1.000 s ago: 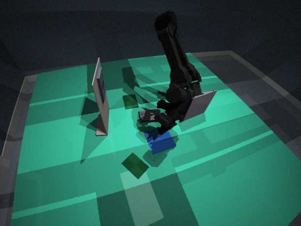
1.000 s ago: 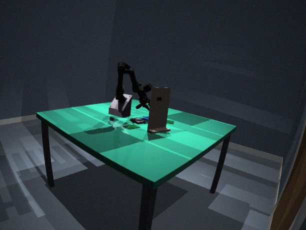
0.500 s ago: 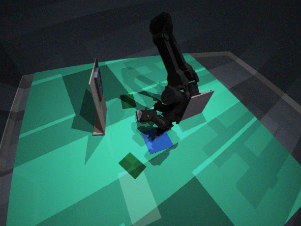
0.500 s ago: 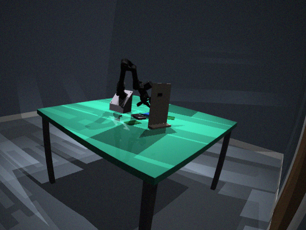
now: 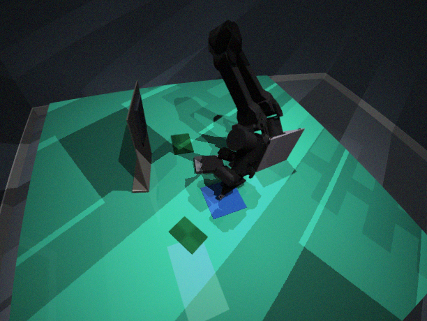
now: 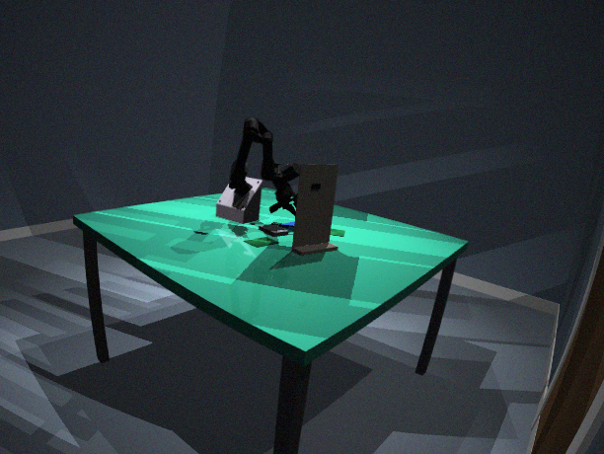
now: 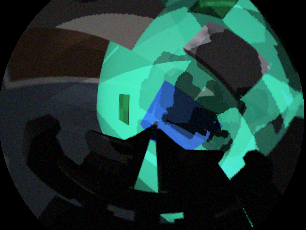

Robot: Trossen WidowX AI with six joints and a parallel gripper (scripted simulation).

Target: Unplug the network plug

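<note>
My gripper [image 5: 224, 192] [image 7: 154, 130] points steeply down and is shut on the plug. Only a small grey-brown end of the plug [image 5: 220, 197] [image 7: 156, 123] shows at the fingertips, over the marked blue square [image 5: 230, 207] [image 7: 184, 141]. The square also shows in the exterior view [image 6: 290, 225]. The plug's height above the table is hard to tell; its tab is not visible. The upright panel [image 5: 142, 176] [image 6: 316, 217] stands well apart from the gripper. In the exterior view the panel hides the fingertips.
A low grey-and-dark box [image 5: 207, 165] [image 6: 273, 229] [image 7: 227, 57] lies beside the blue square, close to the hand. One green patch [image 5: 182, 144] lies near the panel, another green patch [image 5: 188, 235] [image 7: 124, 109] beyond the blue square. A pale rectangle [image 5: 199, 279] adjoins it. The arm stands on a sloped base [image 5: 280, 150] [image 6: 237, 212].
</note>
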